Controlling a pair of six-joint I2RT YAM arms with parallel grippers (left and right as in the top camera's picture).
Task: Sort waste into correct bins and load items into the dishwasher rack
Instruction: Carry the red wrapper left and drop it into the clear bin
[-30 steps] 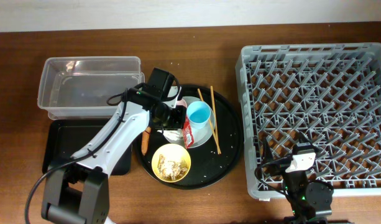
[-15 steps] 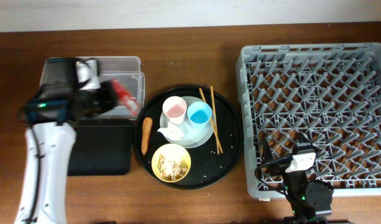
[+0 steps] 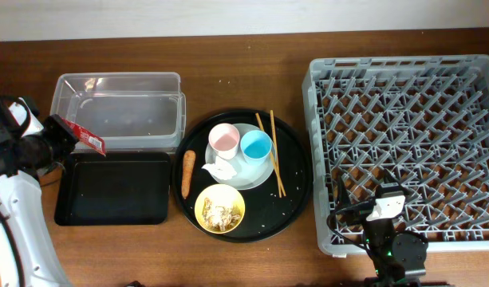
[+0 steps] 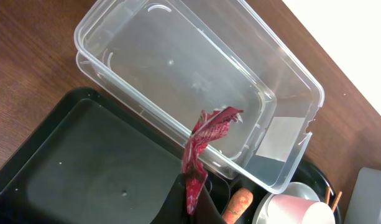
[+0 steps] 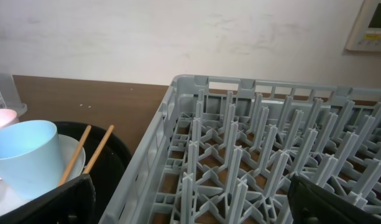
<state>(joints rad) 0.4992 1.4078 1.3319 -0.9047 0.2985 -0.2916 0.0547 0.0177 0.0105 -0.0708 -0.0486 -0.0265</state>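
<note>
My left gripper (image 3: 59, 137) is shut on the red snack wrapper (image 3: 78, 136), holding it at the left end of the clear tub (image 3: 116, 112) and above the shallow black tray (image 3: 112, 190). In the left wrist view the wrapper (image 4: 206, 140) hangs up from my fingers (image 4: 191, 208) over the tub (image 4: 196, 81). The carrot (image 3: 187, 174), white tissue (image 3: 215, 170), pink cup (image 3: 223, 141), blue cup (image 3: 256, 146), plate (image 3: 256, 176), chopsticks (image 3: 269, 151) and yellow bowl (image 3: 220, 209) with scraps sit on the round black tray (image 3: 296, 187). My right gripper (image 5: 190, 199) is open, over the near-left corner of the grey rack (image 3: 404, 143).
The rack (image 5: 252, 149) fills the right side of the table. The round tray lies between the bins and the rack. Bare brown table shows at the back and at the front left.
My left gripper has lifted the red wrapper off the round tray and carried it left, past the clear tub to its left end. The right arm has not moved.
</note>
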